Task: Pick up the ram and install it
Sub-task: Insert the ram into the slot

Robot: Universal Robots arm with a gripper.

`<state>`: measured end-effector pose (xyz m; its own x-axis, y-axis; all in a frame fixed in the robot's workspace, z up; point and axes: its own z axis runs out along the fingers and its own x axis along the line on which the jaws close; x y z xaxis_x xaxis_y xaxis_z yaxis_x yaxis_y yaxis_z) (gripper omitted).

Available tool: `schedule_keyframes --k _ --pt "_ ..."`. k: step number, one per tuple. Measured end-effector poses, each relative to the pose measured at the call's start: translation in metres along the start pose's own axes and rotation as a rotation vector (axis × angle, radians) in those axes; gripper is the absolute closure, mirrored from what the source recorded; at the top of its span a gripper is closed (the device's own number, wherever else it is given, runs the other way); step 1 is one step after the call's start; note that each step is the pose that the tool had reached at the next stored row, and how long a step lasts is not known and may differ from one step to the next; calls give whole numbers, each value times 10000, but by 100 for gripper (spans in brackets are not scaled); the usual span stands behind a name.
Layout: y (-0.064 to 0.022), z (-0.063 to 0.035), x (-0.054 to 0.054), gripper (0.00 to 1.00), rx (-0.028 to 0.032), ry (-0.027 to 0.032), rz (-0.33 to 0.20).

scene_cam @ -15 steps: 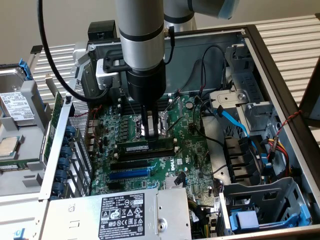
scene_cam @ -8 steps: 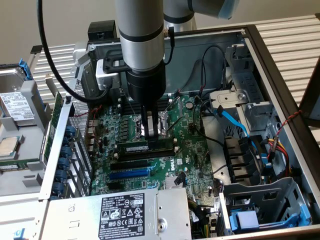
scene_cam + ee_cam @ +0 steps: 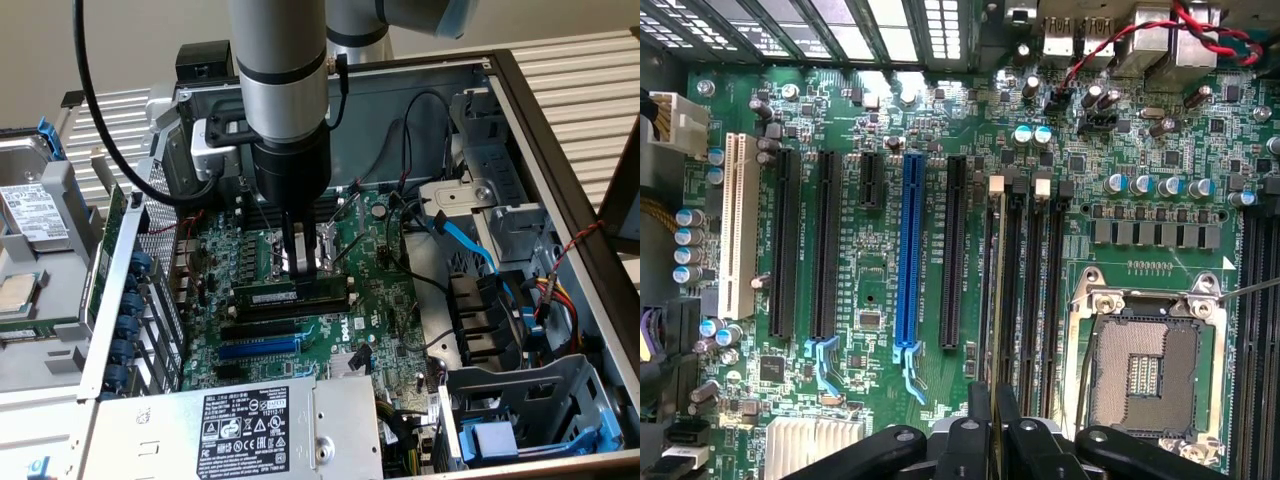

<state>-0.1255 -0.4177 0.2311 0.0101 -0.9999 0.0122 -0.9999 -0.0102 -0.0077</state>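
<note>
Clamping ram (image 3: 268,297) between tool (image 3: 307,266) tips

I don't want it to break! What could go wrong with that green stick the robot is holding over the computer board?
The ram is thin and the jaws grip it at one spot; if it is not lined up with the slots, pushing could bend it. The open socket sits close beside, easy to bump.

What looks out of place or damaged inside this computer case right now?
Nothing looks damaged or spilled. One oddity: the processor socket, beside the memory slots, sits uncovered with no cooler over it, so its contact field is exposed.
</note>
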Motion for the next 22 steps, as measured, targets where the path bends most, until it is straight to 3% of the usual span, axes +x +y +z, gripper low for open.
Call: schedule_keyframes --k 22 --pt "0 21 4 86 12 -1 0"
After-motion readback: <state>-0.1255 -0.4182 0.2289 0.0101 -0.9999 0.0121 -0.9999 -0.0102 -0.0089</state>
